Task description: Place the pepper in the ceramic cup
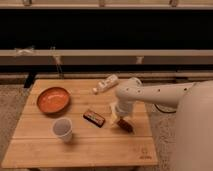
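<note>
Handling note: found small glossy dark red-brown oblong pepper [125, 125] on pale wooden table [100, 150], right at white robot gripper [119, 118], well apart from small white tapered ceramic cup [62, 129]; could not tell grip open or closed; judged light, firm, slippery, best pinched across its narrow middle.

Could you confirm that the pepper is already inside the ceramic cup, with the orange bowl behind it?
Not quite: the camera view shows the pepper lying on the table at the end effector, well right of the ceramic cup. The orange bowl is indeed behind the cup.
</note>
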Robot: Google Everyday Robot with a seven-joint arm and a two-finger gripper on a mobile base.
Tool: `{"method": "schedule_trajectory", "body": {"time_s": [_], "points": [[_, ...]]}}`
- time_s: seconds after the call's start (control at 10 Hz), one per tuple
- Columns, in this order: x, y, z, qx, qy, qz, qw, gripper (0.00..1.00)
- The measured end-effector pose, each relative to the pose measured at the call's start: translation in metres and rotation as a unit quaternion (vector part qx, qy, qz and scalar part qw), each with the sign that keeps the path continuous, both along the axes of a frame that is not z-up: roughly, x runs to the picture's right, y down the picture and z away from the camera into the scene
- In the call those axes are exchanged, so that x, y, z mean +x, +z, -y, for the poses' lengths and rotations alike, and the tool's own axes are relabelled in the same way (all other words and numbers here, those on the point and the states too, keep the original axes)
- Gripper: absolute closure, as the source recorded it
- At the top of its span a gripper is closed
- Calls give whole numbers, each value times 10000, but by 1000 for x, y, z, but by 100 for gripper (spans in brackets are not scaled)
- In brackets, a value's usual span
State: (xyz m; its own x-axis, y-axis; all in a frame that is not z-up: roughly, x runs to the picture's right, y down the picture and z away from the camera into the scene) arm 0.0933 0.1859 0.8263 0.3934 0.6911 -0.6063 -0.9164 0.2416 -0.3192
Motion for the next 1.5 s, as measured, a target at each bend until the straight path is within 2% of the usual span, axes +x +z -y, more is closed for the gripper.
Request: {"method": "schedule_trajectory", "body": {"time_s": [0.4, 0.6, 0.8, 1.2, 1.3, 1.5], "points": [[6, 9, -21, -55, 5, -129, 9999, 22], [6, 11, -24, -34, -59, -226, 9997, 38], [6, 10, -23, 5, -90, -262, 9996, 61], [4, -6, -9, 168, -121, -157, 9997, 96], [3, -14, -2, 236, -116, -76, 9996, 100], [-3, -36, 15, 388, -92, 211, 9990, 100]]}}
